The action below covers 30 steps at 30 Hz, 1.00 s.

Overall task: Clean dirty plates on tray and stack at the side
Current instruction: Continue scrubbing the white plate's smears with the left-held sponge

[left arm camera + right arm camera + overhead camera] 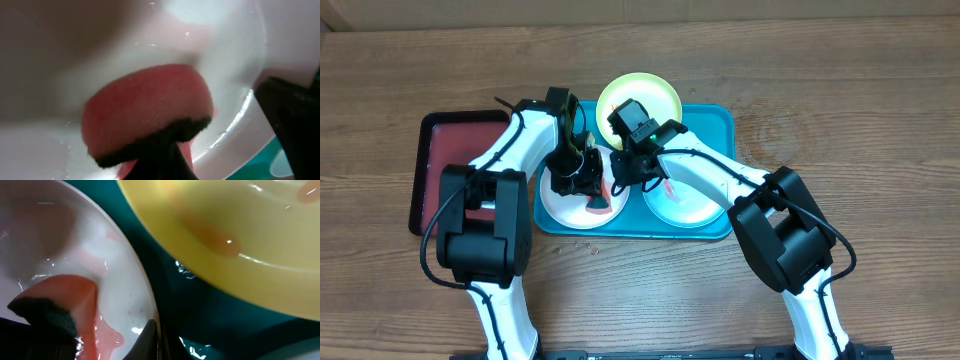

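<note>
The left gripper [584, 185] is closed on a pink sponge [600, 201] with a black back. In the left wrist view the sponge [150, 110] is bent into a round lump and is pressed flat against the white plate [30, 150]. The plate looks wet and shiny around it.

The right gripper [623, 170] is just beside the left one, at the right edge of the white plate [558, 205]. In the right wrist view one dark finger [149, 337] touches the rim of the white plate [120, 275]. This gripper is shut, but I cannot tell if it grips the plate. A red smear [107, 336] runs down the plate next to the sponge [70, 295].

The white plate lies at the left end of the blue tray [716, 120]. The mint plate [688, 207] lies beside it at the right end. The yellow-green plate [640, 95] sits at the back, sticking out past the tray's far rim, and has an orange smear [220, 242] on it.

A dark red tray [455, 160] lies to the left on the wooden table [880, 120].
</note>
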Each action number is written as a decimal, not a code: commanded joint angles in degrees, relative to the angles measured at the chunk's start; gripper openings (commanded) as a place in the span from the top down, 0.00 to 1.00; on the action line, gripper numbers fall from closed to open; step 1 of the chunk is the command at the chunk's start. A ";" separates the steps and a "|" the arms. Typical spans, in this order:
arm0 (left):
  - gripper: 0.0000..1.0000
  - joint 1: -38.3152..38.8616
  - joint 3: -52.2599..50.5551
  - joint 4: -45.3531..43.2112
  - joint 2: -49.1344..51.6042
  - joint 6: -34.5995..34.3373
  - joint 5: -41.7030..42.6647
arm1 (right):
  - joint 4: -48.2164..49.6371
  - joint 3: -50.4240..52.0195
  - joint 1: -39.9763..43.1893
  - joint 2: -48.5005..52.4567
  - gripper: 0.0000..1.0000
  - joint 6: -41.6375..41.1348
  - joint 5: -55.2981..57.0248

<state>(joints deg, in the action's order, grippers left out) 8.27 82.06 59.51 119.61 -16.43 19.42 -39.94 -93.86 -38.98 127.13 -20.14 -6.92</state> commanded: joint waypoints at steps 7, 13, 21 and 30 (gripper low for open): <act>0.96 -5.01 -0.98 4.83 1.22 -8.17 -28.83 | -0.24 -0.33 -0.59 0.94 0.96 0.46 0.85; 0.96 -7.48 4.70 2.47 1.22 -10.54 -27.61 | -0.17 -0.33 -0.59 0.94 0.96 0.46 0.87; 0.96 -6.32 3.45 -11.06 1.77 -10.62 -9.79 | -0.17 -0.33 -0.59 0.94 0.96 0.48 0.85; 0.96 -2.16 2.54 -12.68 2.14 -3.74 0.90 | -0.17 -0.33 -0.61 0.94 0.96 0.48 0.85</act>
<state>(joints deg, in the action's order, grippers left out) 3.95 85.36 47.48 119.81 -24.38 12.29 -39.57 -93.97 -39.09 127.13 -21.21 -6.35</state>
